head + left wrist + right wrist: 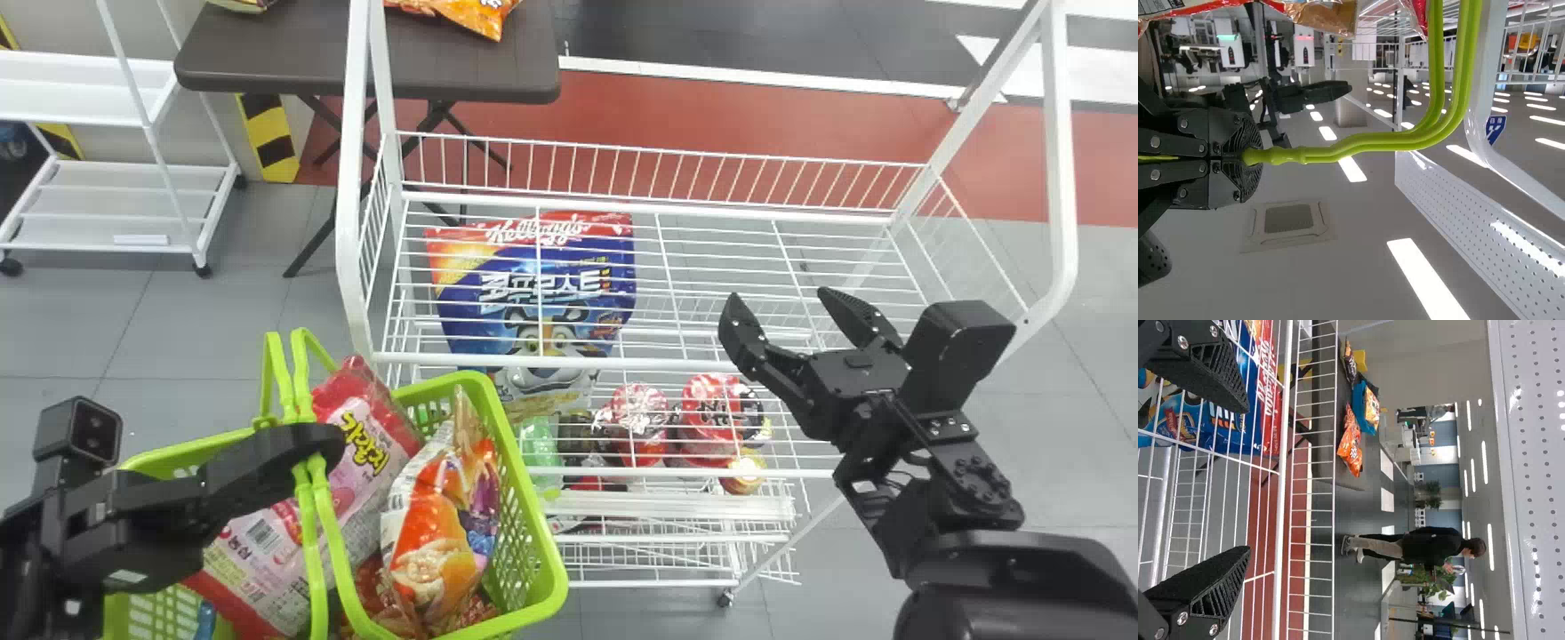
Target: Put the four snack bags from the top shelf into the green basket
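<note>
Snack bags [436,547]: inside the green basket [542,542]; a long pink bag [373,449] with red ends lies slanted beneath the handles, and an orange-and-white bag [425,502] sits beside it, on top of more red packaging; how many lie underneath I cannot tell.

Handles [307,382]: two thin green loops, raised above the basket and brought together.

Left gripper [318,444]: closed on the handles, above the pink bag; in the left wrist view the left gripper [1245,157] has its fingers pressed together, with the green loops pinched at the tips.

Right gripper [782,307]: wide open, pincer fashion, over the right part of the top shelf [569,363]; its two fingers stand well apart with just air between them, and it holds nothing. In the right wrist view the right gripper [1245,477] spreads its ribbed fingers [1218,590] over the white wires.

Blue cereal bag [533,284]: under the top shelf's wires, toward the left end of the rack, with a cartoon tiger on its front.

Lower shelf [667,507]: red tubs [711,418] stand near a green item [540,449] and a small yellow-topped one [742,471].

Dark table [267,53]: behind the rack, bearing an orange bag [1350,447] and, next to it, a blue one [1360,407].
</note>
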You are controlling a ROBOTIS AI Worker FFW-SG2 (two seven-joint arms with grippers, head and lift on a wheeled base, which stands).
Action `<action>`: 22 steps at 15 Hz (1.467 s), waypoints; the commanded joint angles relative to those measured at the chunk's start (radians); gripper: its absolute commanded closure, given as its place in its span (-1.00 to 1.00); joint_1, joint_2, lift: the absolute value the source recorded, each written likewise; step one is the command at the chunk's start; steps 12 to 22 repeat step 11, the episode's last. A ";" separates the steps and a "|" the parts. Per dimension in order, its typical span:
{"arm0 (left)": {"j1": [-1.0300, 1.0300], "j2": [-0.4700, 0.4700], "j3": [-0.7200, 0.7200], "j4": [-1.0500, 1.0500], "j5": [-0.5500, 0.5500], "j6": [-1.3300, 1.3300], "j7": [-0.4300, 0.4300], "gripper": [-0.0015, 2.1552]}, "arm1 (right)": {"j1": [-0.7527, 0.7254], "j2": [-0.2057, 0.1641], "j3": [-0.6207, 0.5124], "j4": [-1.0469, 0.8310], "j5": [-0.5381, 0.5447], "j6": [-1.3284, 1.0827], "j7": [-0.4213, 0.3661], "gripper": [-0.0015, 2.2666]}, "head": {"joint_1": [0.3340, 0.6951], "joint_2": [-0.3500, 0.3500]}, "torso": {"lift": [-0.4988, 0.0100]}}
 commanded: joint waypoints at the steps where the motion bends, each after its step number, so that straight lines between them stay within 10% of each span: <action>1: 0.000 0.000 0.000 0.000 0.000 0.000 -0.011 0.99 | -0.002 0.000 0.000 0.000 -0.002 0.004 0.000 -0.93 | 1.00 -0.36 | 0.96; 22: 0.002 0.000 0.000 0.003 0.001 -0.003 -0.011 0.99 | -0.002 0.002 -0.002 0.002 -0.007 0.013 -0.001 -0.93 | 1.00 -0.36 | 0.96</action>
